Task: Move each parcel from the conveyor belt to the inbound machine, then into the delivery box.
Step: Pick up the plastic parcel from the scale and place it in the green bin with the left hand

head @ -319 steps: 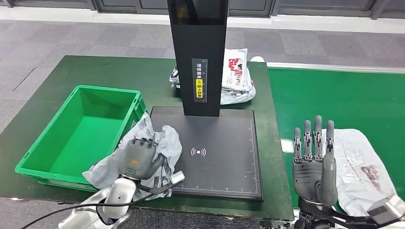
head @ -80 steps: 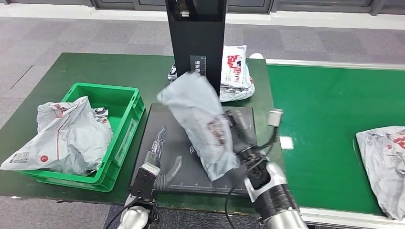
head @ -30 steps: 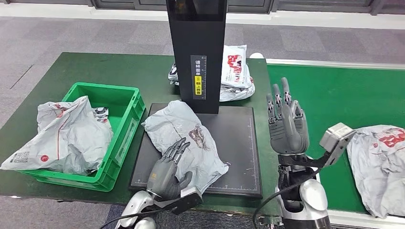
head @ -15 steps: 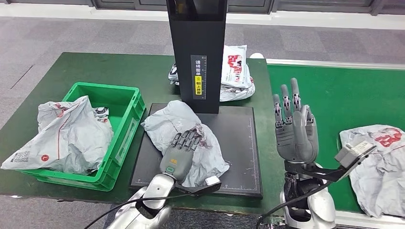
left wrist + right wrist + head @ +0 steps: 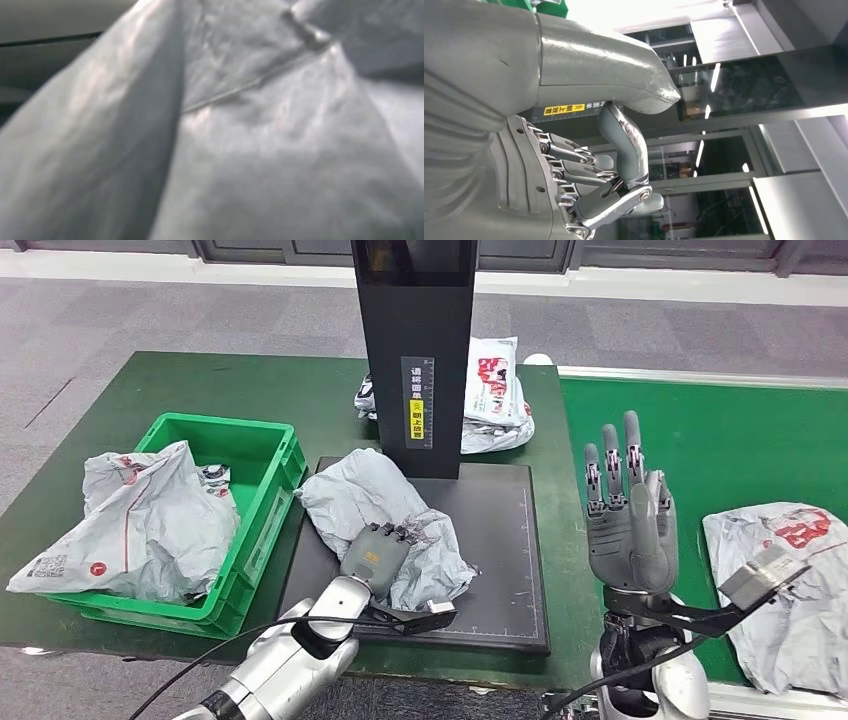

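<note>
From the head view, the inbound machine (image 5: pixel 440 540) serves as the landmark: a black flat platform with a black upright column whose top is cut off by the picture's edge. A crumpled grey parcel (image 5: pixel 385 515) lies on the platform's left half, just in front of the column. The left hand (image 5: pixel 378 552) rests on top of this parcel with its fingers curled down into the wrinkled film; whether they truly pinch the film cannot be told, since the fingertips are buried in the folds. Left of the machine stands the green delivery box (image 5: pixel 255 455) on the green tabletop (image 5: pixel 150 390), with another grey parcel (image 5: pixel 130 525) draped over its near wall and spilling outside it. Behind the column, a small heap of white and grey parcels (image 5: pixel 492 400) is partly hidden. Right of the machine, over the conveyor belt (image 5: pixel 720 450), the right hand (image 5: pixel 630 520) is raised upright, three fingers straight and the index finger bent toward the thumb, holding nothing. A further parcel (image 5: pixel 790 580) lies on the belt, cut off at the picture's right edge.

The left wrist view gives a blurred close-up of grey parcel film (image 5: pixel 260 150), with creases and a seam.

The right wrist view shows the right hand (image 5: pixel 574 165) near, thumb extended, fingers empty, with glass doors behind.
</note>
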{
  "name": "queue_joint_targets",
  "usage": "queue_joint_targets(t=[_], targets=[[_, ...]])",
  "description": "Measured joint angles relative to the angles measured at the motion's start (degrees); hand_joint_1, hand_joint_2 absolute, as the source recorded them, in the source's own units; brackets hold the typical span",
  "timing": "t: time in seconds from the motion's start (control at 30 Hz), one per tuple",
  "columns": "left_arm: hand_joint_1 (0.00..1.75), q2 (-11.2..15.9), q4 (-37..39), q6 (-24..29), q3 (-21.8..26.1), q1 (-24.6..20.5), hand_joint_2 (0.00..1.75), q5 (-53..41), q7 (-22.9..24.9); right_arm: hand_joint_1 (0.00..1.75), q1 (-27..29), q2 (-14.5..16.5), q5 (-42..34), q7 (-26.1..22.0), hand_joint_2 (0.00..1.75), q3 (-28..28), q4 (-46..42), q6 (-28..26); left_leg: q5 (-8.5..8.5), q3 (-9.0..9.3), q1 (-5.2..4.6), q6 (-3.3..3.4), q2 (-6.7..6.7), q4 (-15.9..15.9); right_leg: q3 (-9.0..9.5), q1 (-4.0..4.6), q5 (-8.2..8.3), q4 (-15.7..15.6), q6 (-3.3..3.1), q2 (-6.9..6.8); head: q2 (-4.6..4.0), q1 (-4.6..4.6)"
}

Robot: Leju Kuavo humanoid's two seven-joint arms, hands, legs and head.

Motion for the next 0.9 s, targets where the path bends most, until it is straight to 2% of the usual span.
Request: queue_joint_targets(t=[0.17,0.43,0.57,0.7,0.83,0.9], targets=[[1.75,0.1,3.8,-0.5,0.0,-2.2,1.75,0.0,-3.1,0.00,0.5,0.0,-0.5,-0.3,1.75,-0.2,-0.5,0.0,-0.22,0.11,0.00,-0.01,0.09,0.0,0.48,-0.02,-0.14,0.0,-0.03,0.04,0.00,0.01],[1.75,0.1,6.5,1.5,0.0,-3.4,1.75,0.0,-2.6,0.00,1.1,0.0,-0.5,-0.6,1.75,-0.6,-0.7,-0.6,-0.38,0.70,0.00,0.01,0.08,-0.1,1.08,-0.02,-0.35,0.0,-0.07,0.03,0.00,0.01],[1.75,1.0,4.7,12.4,-0.1,-1.9,1.75,0.0,2.9,0.00,2.2,0.0,-0.5,-0.8,1.75,-0.9,-1.9,-0.7,-0.35,0.83,0.02,-0.08,0.15,-0.1,1.02,0.00,-0.33,0.0,-0.11,0.10,0.00,0.01],[1.75,3.8,-3.3,20.1,0.8,1.0,1.75,0.0,5.6,0.00,4.2,0.2,-0.6,-0.9,1.75,-1.8,-3.5,-0.7,0.01,0.69,0.04,-0.17,0.11,-0.1,0.43,0.02,-0.08,0.0,-0.16,0.13,0.00,0.00],[1.75,6.2,-14.2,31.2,3.8,5.0,1.75,0.0,4.4,0.00,5.7,0.2,-0.6,-1.4,1.75,-2.2,-4.1,-0.9,0.06,0.34,0.04,-0.18,0.06,-0.1,0.10,0.04,-0.05,0.0,-0.15,0.11,0.00,0.01],[1.75,6.7,-20.0,34.0,6.6,6.7,1.75,0.0,2.2,0.00,6.3,0.2,-0.6,-1.8,1.75,-2.2,-4.2,-1.1,0.02,0.22,0.04,-0.17,0.07,-0.1,-0.02,0.03,-0.07,0.0,-0.15,0.12,0.00,0.01]])
